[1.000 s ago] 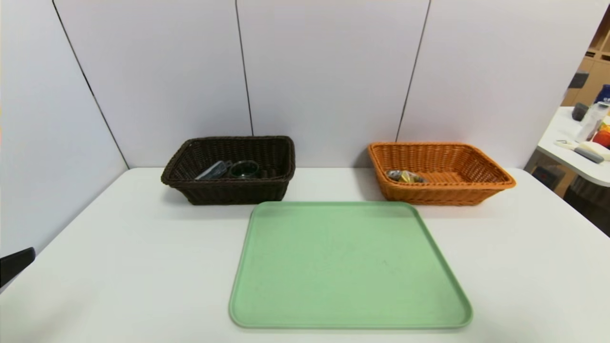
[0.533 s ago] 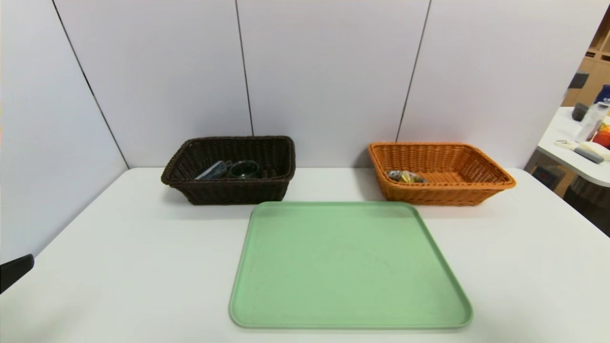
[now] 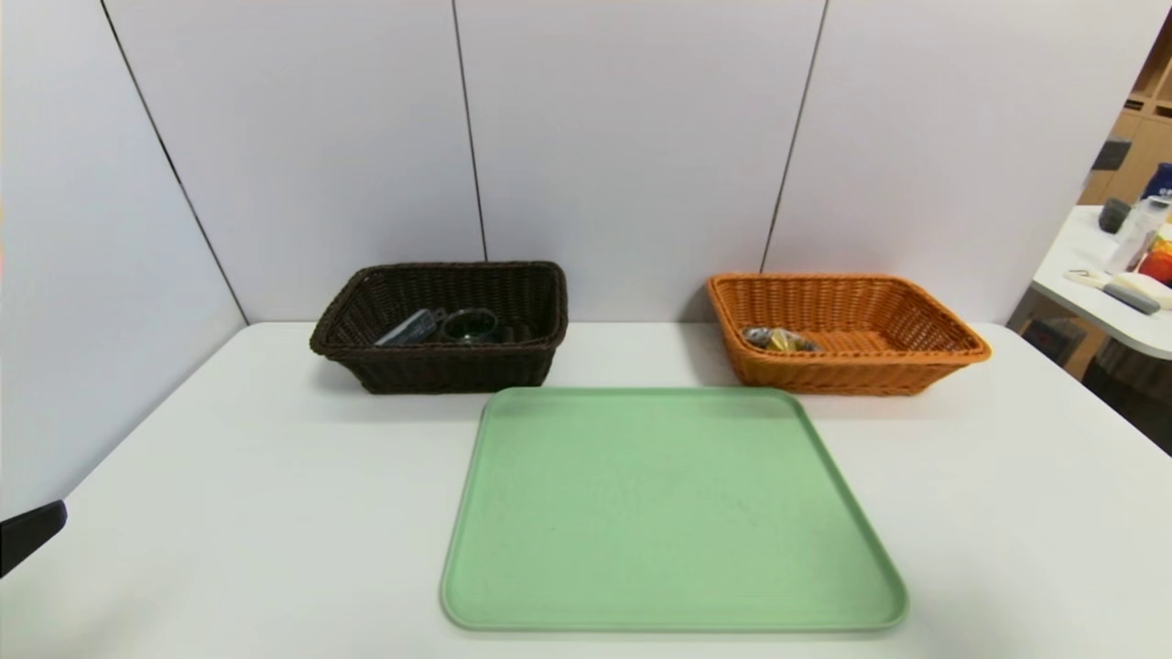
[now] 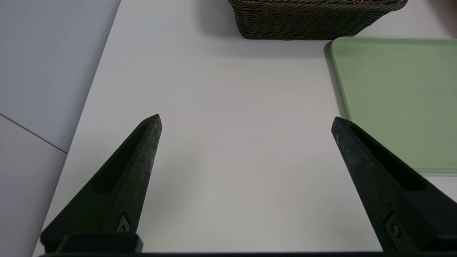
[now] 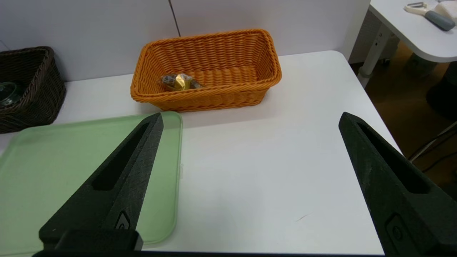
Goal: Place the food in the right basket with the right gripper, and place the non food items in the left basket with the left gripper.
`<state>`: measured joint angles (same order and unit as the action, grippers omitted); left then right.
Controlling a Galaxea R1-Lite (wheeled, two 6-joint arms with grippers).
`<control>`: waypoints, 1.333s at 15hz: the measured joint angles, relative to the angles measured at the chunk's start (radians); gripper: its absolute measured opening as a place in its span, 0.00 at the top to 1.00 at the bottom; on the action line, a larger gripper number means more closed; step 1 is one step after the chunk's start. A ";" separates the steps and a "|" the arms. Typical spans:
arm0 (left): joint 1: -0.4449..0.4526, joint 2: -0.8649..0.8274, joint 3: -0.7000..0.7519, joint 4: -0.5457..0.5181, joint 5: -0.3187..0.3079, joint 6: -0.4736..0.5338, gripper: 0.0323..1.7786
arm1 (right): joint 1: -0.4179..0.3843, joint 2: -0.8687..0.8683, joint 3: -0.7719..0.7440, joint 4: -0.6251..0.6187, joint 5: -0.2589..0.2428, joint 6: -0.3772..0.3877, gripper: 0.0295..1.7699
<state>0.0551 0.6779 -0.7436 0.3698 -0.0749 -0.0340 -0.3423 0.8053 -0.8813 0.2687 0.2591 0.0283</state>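
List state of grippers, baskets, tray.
Left gripper: open, holding nothing, above the table's left part.
Right gripper: open, holding nothing, above the table's right part.
Dark basket: upright, items inside.
Orange basket: upright, wrapped item inside.
Green tray: flat, empty.

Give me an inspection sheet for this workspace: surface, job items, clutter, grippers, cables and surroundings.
Surface: white table, a pale green tray on it, nothing on the tray.
Job items: dark brown wicker basket holds a clear round container; orange wicker basket holds a gold-and-clear wrapped item.
Clutter: nothing seen.
Grippers: left open over the table's left side; right open over its right side; both empty.
Cables: some beyond the table's right edge.
Surroundings: white panels behind; side table with a peeler.
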 joint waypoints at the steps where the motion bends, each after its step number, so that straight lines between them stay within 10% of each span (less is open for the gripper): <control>1: 0.000 0.000 0.000 0.000 0.000 0.000 0.05 | -0.001 0.001 0.004 0.000 -0.003 0.009 0.04; 20: 0.000 -0.001 0.010 0.043 -0.023 0.000 0.05 | 0.007 -0.042 0.043 0.001 0.053 0.127 0.04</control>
<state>0.0551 0.6768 -0.7336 0.4128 -0.0981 -0.0340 -0.3357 0.7634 -0.8379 0.2694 0.3126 0.1549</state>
